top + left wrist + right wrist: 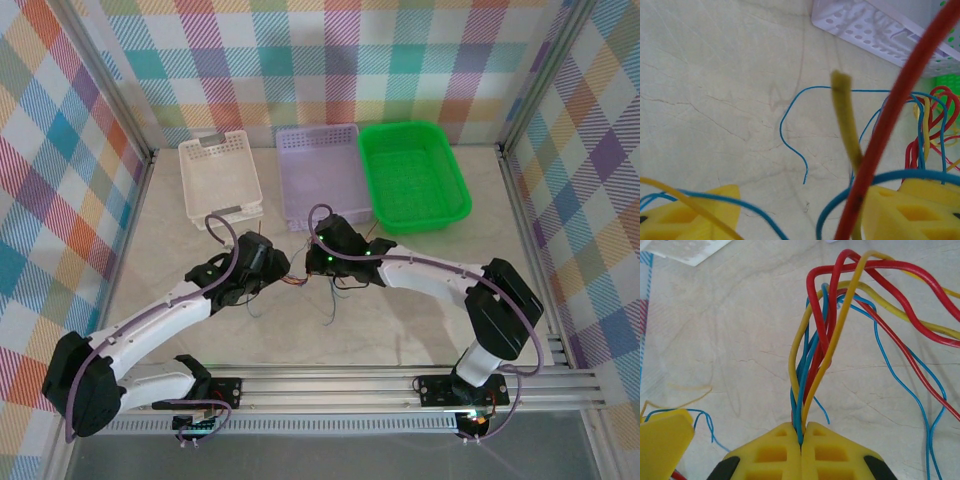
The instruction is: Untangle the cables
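The cables (815, 355) are thin red, blue and yellow wires bunched into one bundle. My right gripper (801, 432) is shut on that bundle, and the wires fan out above its yellow fingers. My left gripper (800, 220) is open, its yellow fingers (910, 210) standing wide apart. A red cable (890, 135), a blue loop and a yellow end cross the gap between them, unclamped. A loose blue end (790, 140) lies on the table. Seen from above, the left gripper (275, 268) and right gripper (318, 262) face each other with the cables (300, 280) between them.
Three baskets stand in a row at the back: white (218, 175), lilac (320, 170) and green (412, 175). The lilac basket's corner (865, 25) sits close ahead of the left gripper. Plaid walls enclose the table, and a metal rail (350, 385) runs along the near edge.
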Robot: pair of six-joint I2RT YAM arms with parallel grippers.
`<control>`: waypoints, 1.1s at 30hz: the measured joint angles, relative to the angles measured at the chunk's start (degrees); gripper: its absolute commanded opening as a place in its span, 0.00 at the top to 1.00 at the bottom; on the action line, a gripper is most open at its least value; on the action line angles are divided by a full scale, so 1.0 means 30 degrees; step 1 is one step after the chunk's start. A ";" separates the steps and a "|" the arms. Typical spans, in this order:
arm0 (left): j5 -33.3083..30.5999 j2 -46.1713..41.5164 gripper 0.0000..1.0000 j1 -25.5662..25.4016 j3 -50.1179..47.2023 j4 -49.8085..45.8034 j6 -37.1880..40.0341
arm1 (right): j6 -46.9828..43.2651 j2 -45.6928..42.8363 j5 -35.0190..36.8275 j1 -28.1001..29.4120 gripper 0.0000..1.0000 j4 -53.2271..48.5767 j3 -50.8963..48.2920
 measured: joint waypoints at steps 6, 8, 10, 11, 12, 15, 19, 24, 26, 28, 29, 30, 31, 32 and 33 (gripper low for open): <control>0.0015 0.0124 0.63 0.0000 -0.0007 0.0321 -0.0284 | 0.0000 -0.0131 -0.0248 0.0087 1.00 0.0517 -0.0321; 0.0015 0.0117 0.71 0.0000 -0.0007 0.0379 -0.0328 | 0.0000 -0.0131 -0.0372 0.0124 1.00 0.0634 -0.0379; 0.0036 0.0117 0.82 0.0000 -0.0015 0.0437 -0.0444 | 0.0000 -0.0131 -0.0510 0.0153 1.00 0.0743 -0.0430; 0.0051 0.0117 0.88 0.0000 -0.0015 0.0474 -0.0430 | 0.0000 -0.0131 -0.0576 0.0160 1.00 0.0852 -0.0466; 0.0058 0.0117 0.95 0.0000 -0.0022 0.0525 -0.0503 | 0.0000 -0.0131 -0.0634 0.0160 1.00 0.0918 -0.0481; 0.0066 0.0102 1.00 0.0000 -0.0022 0.0860 -0.0386 | 0.0000 -0.0138 -0.0663 0.0160 1.00 0.1005 -0.0554; 0.0058 0.0058 1.00 0.0000 -0.0022 0.0852 0.0000 | -0.0007 -0.0495 -0.0641 0.0175 1.00 0.1122 -0.0947; 0.0153 -0.0459 1.00 -0.0007 0.0240 0.0707 0.1552 | -0.0517 -0.1960 -0.0481 0.0248 0.81 0.0816 -0.1129; 0.0204 -0.0474 1.00 -0.0007 0.0780 0.0474 0.2463 | -0.0845 -0.2667 -0.0313 0.0248 0.68 0.0503 -0.1129; 0.0408 -0.0350 1.00 0.0000 0.1472 0.0066 0.3395 | -0.1239 -0.3381 -0.0146 0.0240 0.60 0.0270 -0.1129; 0.0554 -0.0168 1.00 0.0000 0.1902 -0.0189 0.3898 | -0.1406 -0.3774 -0.0066 0.0233 0.58 0.0153 -0.1129; 0.0678 0.0044 1.00 -0.0007 0.2295 -0.0408 0.4299 | -0.1486 -0.4175 0.0029 0.0168 0.56 -0.0022 -0.1151; 0.0736 0.0270 1.00 0.0000 0.2667 -0.0619 0.4648 | -0.1566 -0.4481 0.0051 0.0087 0.55 -0.0138 -0.1195; 0.0838 0.0488 1.00 -0.0007 0.2994 -0.0816 0.4940 | -0.1588 -0.4867 0.0095 -0.0015 0.55 -0.0204 -0.1319; 0.0933 0.0648 1.00 -0.0007 0.3228 -0.0940 0.5202 | -0.1581 -0.5340 0.0109 -0.0124 0.55 -0.0291 -0.1530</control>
